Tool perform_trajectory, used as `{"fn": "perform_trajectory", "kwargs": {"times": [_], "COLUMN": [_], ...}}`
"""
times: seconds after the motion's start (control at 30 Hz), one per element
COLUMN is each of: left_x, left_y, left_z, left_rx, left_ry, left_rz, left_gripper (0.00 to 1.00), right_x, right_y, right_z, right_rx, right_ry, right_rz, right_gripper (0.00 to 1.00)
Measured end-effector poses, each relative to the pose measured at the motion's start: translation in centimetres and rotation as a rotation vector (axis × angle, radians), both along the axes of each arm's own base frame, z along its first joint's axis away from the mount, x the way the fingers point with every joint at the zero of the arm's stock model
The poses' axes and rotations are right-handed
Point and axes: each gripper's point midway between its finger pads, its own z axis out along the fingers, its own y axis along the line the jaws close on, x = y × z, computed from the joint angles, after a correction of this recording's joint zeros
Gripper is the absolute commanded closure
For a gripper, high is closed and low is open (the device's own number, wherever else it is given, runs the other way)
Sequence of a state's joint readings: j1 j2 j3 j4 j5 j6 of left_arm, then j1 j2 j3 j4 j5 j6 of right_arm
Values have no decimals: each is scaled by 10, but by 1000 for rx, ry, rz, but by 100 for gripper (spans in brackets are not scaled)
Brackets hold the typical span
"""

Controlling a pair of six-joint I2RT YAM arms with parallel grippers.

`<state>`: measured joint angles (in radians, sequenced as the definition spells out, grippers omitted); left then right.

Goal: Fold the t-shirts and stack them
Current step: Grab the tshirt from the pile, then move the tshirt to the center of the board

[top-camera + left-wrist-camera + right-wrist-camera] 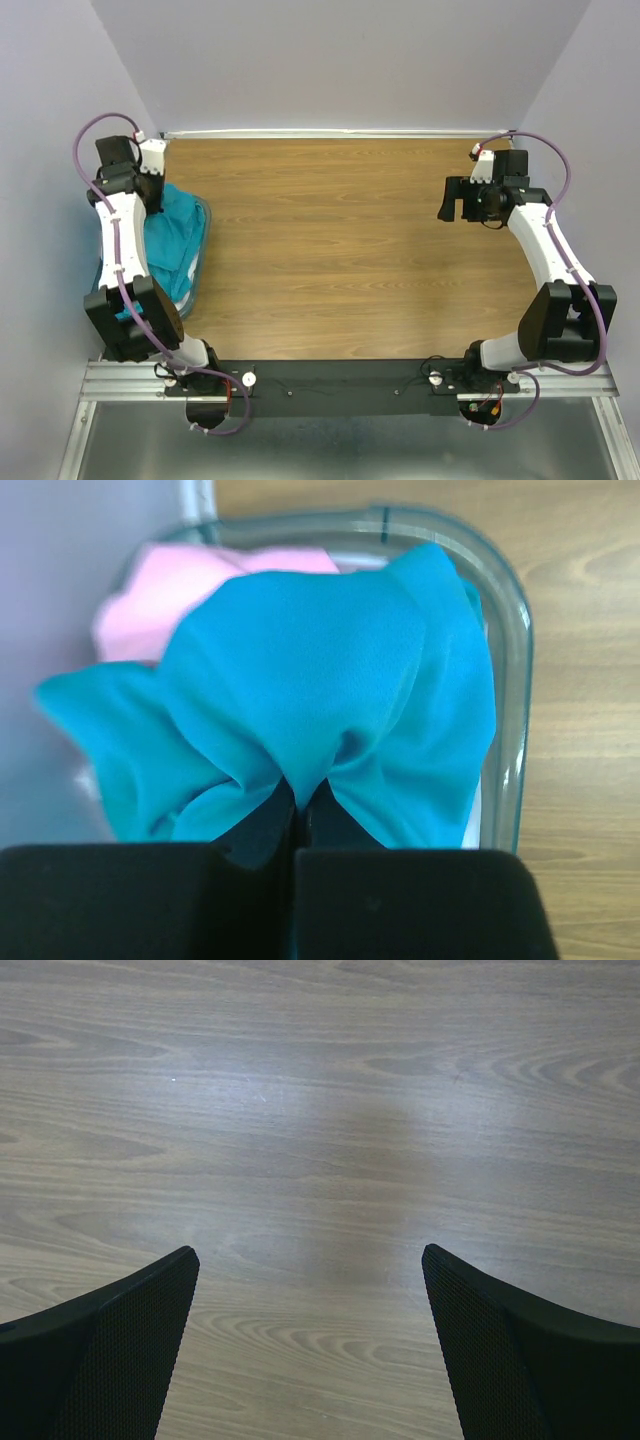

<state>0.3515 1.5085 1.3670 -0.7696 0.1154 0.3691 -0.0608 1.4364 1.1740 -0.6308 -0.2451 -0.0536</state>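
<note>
The top external camera sits high behind the arms' bases and looks down and forward over the whole wooden table. It is far enough back to take in both arms and the walls, and the blue-grey basket lies at the left edge of its view. The left wrist camera looks along the left gripper into that basket from very near. The teal t-shirt fills most of its picture, with the pink t-shirt beyond it. These two views share the basket and the teal cloth. The right wrist camera, well to the right of the basket, faces down past the right gripper, close to the tabletop's wood grain. The top view covers that patch too.
</note>
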Motion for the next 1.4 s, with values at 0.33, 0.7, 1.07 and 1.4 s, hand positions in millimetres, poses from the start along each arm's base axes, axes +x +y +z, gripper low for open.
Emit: {"fn": "perform_trajectory", "kwargs": {"times": [0.33, 0.7, 1.07, 1.4], "left_x": [9, 10, -13, 27], "left_y": [-8, -126, -286, -252], "left_z": [196, 332, 373, 155], "left_rx": [139, 117, -297, -436], "left_ry": [-441, -789, -958, -496], "left_rz": [-38, -350, -894, -783], "left_gripper": [100, 100, 53, 1], "right_x": [1, 0, -1, -12], "right_y": [1, 1, 2, 18], "right_z": [1, 1, 0, 16], "right_rx": [5, 7, 7, 43], "right_ry": [-2, -1, 6, -7], "right_rz": [4, 5, 9, 150], "right_gripper": [0, 0, 0, 0]}}
